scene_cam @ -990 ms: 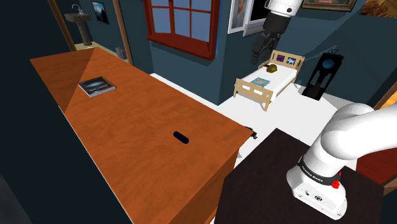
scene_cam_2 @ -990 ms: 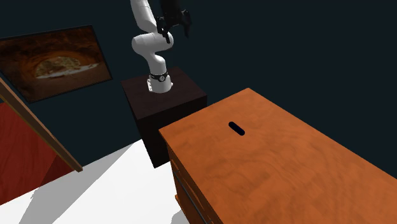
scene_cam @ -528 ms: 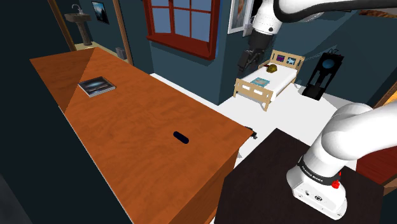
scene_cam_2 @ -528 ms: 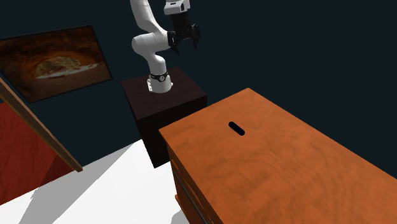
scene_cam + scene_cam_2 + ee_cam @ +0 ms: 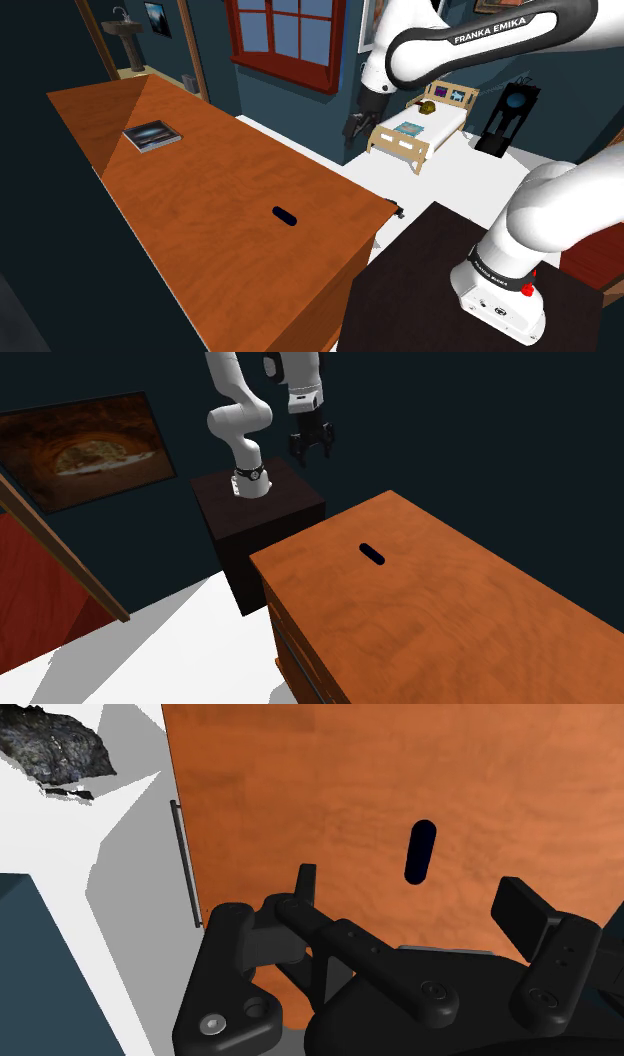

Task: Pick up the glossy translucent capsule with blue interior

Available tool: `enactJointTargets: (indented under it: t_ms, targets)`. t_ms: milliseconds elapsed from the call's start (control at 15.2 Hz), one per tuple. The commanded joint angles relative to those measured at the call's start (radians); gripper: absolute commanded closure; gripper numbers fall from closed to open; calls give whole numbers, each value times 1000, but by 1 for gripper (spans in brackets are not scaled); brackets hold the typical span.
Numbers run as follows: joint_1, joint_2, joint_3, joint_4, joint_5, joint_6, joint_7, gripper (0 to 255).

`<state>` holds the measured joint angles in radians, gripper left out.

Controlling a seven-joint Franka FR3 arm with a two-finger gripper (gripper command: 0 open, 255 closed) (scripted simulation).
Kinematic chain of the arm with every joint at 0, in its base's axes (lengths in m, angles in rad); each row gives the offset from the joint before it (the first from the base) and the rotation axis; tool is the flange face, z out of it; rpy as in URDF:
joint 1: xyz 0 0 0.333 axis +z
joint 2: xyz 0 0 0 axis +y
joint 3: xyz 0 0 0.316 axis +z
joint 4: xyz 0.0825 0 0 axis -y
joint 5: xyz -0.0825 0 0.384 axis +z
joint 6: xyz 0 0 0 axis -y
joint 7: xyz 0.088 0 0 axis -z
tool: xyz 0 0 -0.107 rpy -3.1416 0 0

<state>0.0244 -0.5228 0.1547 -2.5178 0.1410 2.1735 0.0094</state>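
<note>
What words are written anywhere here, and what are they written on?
"FRANKA EMIKA": white letters on the dark band of the arm.
Tiny white lettering on the dark ring at the arm's base: too small to read.
The book cover: no words can be made out.

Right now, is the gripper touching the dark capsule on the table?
No, the gripper hangs in the air beyond the edge of the table, well apart from the capsule.
</note>
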Motion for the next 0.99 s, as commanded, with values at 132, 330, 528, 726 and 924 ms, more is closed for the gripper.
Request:
enactJointTargets:
  t_ms: [132,330,528,726,924]
  targets:
    - [6,118,50,-23,-9,155,37,0]
    - [2,225,90,-15,-33,262,77,0]
    - [-8,341,128,7,-82,362,133,0]
    - [-19,465,160,44,-167,450,212,0]
    - [-16,594,169,96,-291,522,318,0]
